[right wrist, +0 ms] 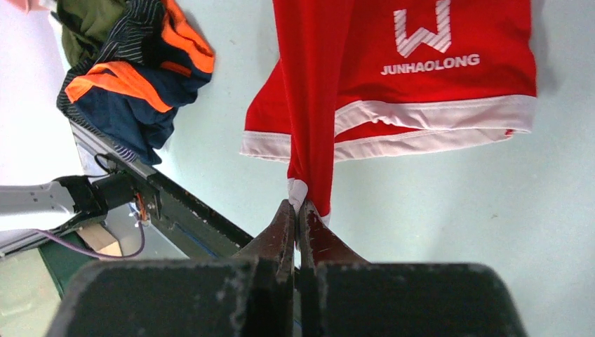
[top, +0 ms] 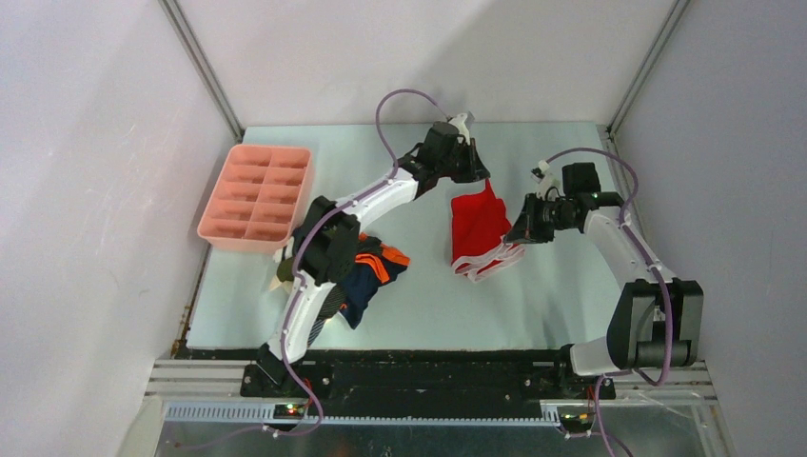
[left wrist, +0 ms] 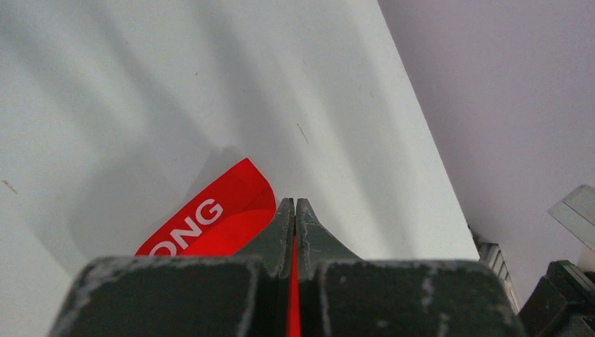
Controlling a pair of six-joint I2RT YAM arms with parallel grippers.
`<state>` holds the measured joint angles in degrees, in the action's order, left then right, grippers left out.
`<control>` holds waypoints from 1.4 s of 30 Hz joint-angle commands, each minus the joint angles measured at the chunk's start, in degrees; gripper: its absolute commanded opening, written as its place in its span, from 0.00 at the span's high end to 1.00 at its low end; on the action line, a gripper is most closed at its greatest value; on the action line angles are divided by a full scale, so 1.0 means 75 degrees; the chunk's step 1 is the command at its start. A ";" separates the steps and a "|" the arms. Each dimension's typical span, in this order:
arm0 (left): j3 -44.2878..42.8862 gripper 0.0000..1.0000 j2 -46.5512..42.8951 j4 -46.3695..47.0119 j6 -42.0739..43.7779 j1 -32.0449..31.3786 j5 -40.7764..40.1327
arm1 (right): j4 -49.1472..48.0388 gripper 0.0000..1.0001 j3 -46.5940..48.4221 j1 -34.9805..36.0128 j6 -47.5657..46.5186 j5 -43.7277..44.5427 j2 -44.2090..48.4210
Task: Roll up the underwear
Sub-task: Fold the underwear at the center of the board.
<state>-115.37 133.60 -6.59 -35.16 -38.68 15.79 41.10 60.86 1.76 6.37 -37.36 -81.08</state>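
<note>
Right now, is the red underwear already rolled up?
No, the red underwear is unrolled, spread out between the left claw and the right claw.

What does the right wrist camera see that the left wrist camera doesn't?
Only the right wrist view shows the pile of other underwear and the white W logo. Only the left wrist view shows the grey wall. Both show the red underwear pinched between shut fingers: the right gripper holds a white-edged corner, and the left gripper holds another edge.
</note>
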 commanded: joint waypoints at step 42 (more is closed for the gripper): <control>-0.1655 0.45 0.1446 0.0800 0.0015 -0.0420 -0.1468 | -0.0820 0.64 0.0113 -0.1217 -0.0138 0.0836 -0.2253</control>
<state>-124.53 146.12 -4.51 -35.46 -42.81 6.15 33.01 57.36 -6.33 6.66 -31.92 -97.58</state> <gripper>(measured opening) 0.417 0.265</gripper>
